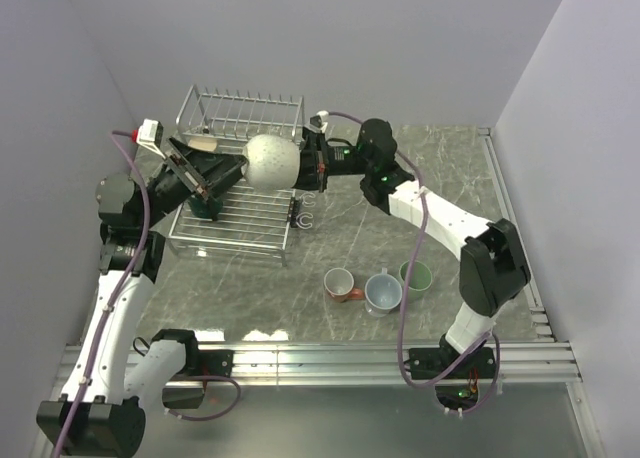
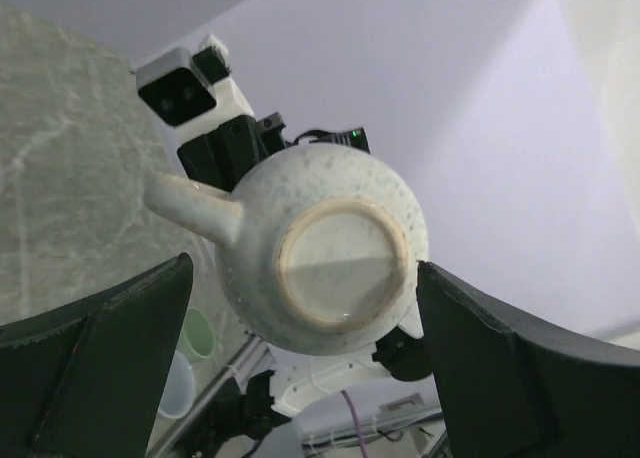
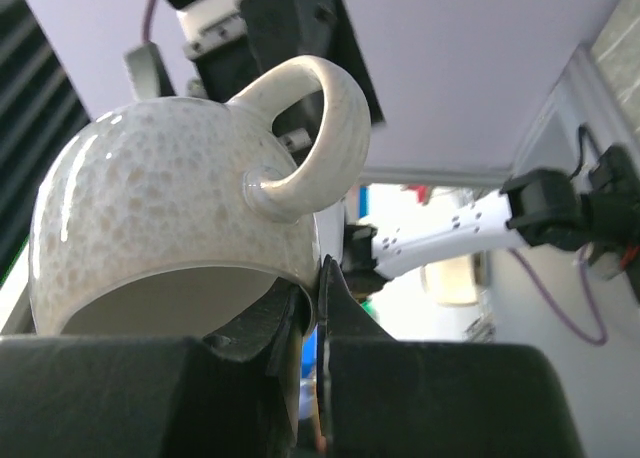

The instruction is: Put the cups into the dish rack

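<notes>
The wide cream mug (image 1: 272, 161) hangs on its side in the air above the silver wire dish rack (image 1: 250, 224). My right gripper (image 1: 308, 168) is shut on its rim; in the right wrist view the fingers (image 3: 300, 323) pinch the rim wall of the mug (image 3: 170, 208) just below the handle. My left gripper (image 1: 218, 178) is open and faces the mug's base (image 2: 340, 263), with one finger (image 2: 110, 368) well clear on the left and the other close at the right. A red-brown cup (image 1: 340, 283), a light blue-grey cup (image 1: 383, 292) and a pale green cup (image 1: 416, 276) stand on the table.
A tan cup (image 1: 203, 140) sits in the rack's back left part. The rack's raised back row of tines (image 1: 245, 106) is just behind the held mug. Grey walls close the left and right sides. A metal rail (image 1: 320, 356) runs along the near table edge.
</notes>
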You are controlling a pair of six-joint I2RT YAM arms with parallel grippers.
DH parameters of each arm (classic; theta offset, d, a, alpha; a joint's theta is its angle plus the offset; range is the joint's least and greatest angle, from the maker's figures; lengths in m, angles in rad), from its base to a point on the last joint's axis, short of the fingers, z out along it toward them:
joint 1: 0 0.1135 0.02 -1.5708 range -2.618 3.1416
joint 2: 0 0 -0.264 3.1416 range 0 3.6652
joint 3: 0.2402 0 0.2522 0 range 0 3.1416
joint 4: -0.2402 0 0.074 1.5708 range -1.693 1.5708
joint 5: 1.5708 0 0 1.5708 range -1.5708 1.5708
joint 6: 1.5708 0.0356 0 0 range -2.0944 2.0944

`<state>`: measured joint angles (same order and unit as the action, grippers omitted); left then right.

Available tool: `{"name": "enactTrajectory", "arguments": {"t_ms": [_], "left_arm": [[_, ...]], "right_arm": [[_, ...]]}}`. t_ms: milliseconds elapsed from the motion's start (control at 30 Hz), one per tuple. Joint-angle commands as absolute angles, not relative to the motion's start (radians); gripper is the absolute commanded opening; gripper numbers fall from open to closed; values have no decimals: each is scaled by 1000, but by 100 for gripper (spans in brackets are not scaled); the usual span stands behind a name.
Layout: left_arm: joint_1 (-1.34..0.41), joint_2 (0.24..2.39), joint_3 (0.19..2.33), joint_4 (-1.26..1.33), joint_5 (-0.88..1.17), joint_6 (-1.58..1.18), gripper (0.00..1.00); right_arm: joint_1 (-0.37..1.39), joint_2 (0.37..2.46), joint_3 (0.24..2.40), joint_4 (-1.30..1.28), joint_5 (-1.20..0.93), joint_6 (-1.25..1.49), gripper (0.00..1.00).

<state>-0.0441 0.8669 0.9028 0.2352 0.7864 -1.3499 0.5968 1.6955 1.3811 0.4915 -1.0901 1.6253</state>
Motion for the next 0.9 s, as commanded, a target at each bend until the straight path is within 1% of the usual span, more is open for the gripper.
{"name": "enactTrajectory", "arguments": {"t_ms": [0, 33, 67, 100, 133, 200, 300, 400, 433, 467, 567, 700, 867], "left_arm": [[-40, 851, 986, -44, 677, -1157, 99], [-37, 847, 977, -54, 663, -1152, 99], [-35, 841, 968, -51, 651, -1158, 99], [-26, 828, 962, -49, 643, -1161, 99], [-22, 822, 951, -48, 637, -1166, 100], [-2, 819, 937, -25, 647, -1192, 100], [51, 853, 926, -8, 682, -1236, 100], [72, 945, 994, -115, 692, -1198, 99], [72, 974, 1052, -211, 689, -1174, 99], [72, 1029, 1080, -250, 690, -1123, 100], [72, 1112, 1132, -302, 706, -1111, 99], [45, 1176, 1127, -177, 752, -1207, 99], [-34, 1271, 1232, -163, 775, -1226, 100]], "right_arm": [[591, 1747, 1295, 1019, -1117, 1909, 0], [591, 1764, 1275, 1137, -1105, 1995, 0], [591, 1802, 1257, 1258, -1085, 2176, 0], [588, 1822, 1238, 1486, -1059, 2263, 0], [586, 1841, 1235, 1584, -992, 2413, 0], [586, 1893, 1244, 1765, -931, 2523, 0], [581, 1878, 1252, 1764, -931, 2534, 0], [581, 1856, 1253, 1764, -920, 2540, 0], [581, 1849, 1255, 1764, -925, 2545, 0], [583, 1842, 1252, 1763, -925, 2545, 0], [587, 1822, 1240, 1763, -927, 2543, 0], [635, 1818, 1246, 1755, -946, 2540, 0], [678, 1832, 1272, 1712, -985, 2514, 0]]}}
